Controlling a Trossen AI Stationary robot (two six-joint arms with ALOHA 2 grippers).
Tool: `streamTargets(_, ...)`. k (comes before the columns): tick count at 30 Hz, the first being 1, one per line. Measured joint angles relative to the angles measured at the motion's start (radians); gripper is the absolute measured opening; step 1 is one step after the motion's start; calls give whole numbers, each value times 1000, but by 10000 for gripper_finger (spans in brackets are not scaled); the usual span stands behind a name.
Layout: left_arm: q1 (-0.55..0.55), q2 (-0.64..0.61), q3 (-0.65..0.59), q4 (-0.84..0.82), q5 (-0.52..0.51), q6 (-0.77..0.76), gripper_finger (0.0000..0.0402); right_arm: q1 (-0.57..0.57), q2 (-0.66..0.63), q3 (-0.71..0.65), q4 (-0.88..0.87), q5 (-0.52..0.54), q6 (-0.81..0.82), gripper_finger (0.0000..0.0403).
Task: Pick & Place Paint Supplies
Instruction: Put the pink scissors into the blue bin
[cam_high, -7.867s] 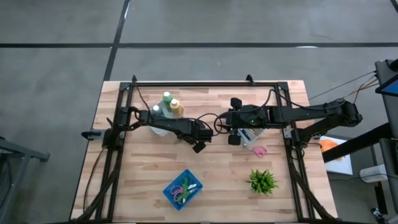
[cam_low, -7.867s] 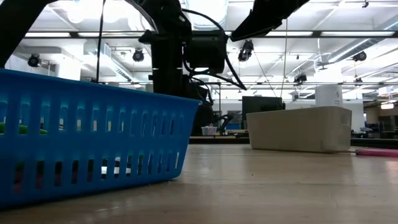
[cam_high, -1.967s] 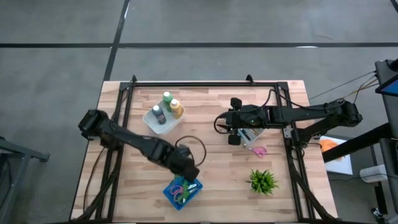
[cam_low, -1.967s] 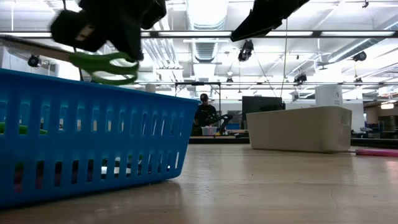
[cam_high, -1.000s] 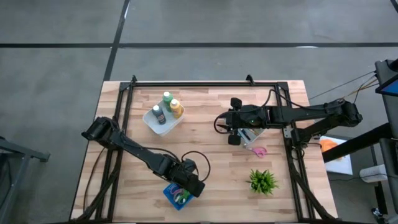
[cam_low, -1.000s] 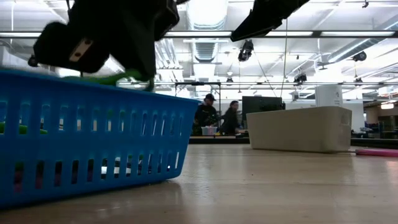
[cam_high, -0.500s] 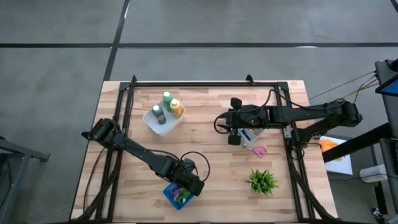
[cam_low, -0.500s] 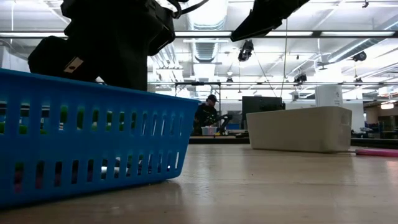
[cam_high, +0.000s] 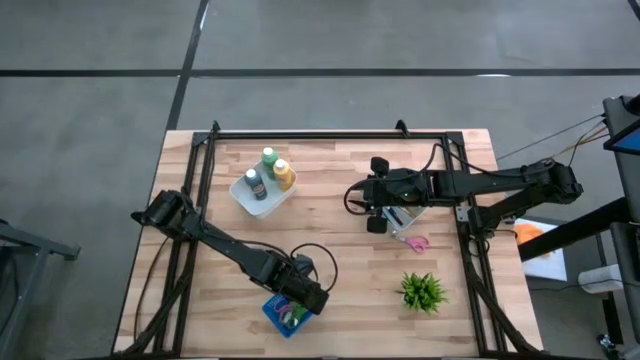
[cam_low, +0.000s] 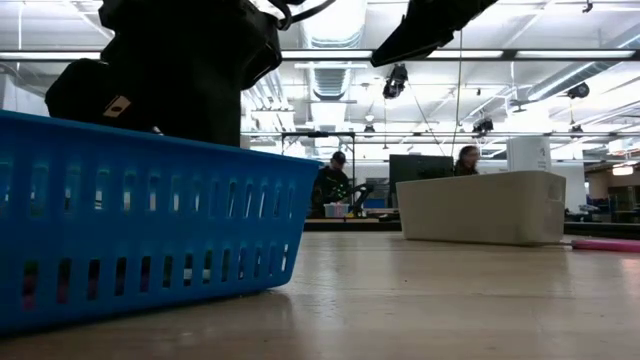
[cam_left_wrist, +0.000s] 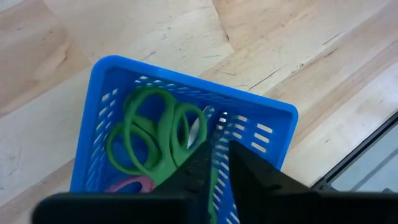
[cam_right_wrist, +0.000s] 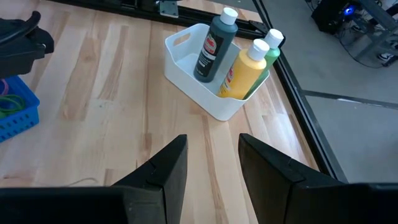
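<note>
A blue basket (cam_high: 275, 310) sits near the table's front edge, and green scissors (cam_left_wrist: 149, 140) lie in it, handles up against its wall. My left gripper (cam_left_wrist: 216, 163) points down into the basket (cam_left_wrist: 273, 118), its fingers a narrow gap apart on either side of the scissors' blade end. A white tub (cam_right_wrist: 199, 84) at the far left holds three paint bottles upright: dark grey (cam_right_wrist: 211, 43), yellow-orange (cam_right_wrist: 245, 68) and green (cam_right_wrist: 272, 45). My right gripper (cam_right_wrist: 208, 165) hangs open and empty above mid-table (cam_high: 362, 195). My left gripper comes from above into the basket, with the green scissors' blade end (cam_left_wrist: 212, 183) in the narrow gap between its fingers. The scissors lie on the basket's contents. Whether the fingers touch the blades, I cannot tell.
A pink handle (cam_left_wrist: 127, 185) lies under the green scissors. Pink scissors (cam_high: 415, 242) and a small green plant (cam_high: 422, 290) are at the front right. A white tray (cam_high: 402, 216) sits mostly hidden under my right arm. The black frame (cam_high: 330, 133) borders the table.
My left gripper has sunk a little into the blue basket. The green scissors, which showed above the basket's rim a second ago, have gone down inside it and lie there now.
</note>
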Motion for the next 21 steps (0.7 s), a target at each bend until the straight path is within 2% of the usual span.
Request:
streamTargets(4,0,0,0,6,-3,2,93,0,0,0,0,0,0,143)
streamTargets(7,0,0,0,10,-4,8,109,0,0,0,0,0,0,143)
streamTargets(16,3,-6,5,21,5,42,114,0,0,0,0,0,0,143)
streamTargets(21,27,-26,37,12,5,165,114,0,0,0,0,0,0,143)
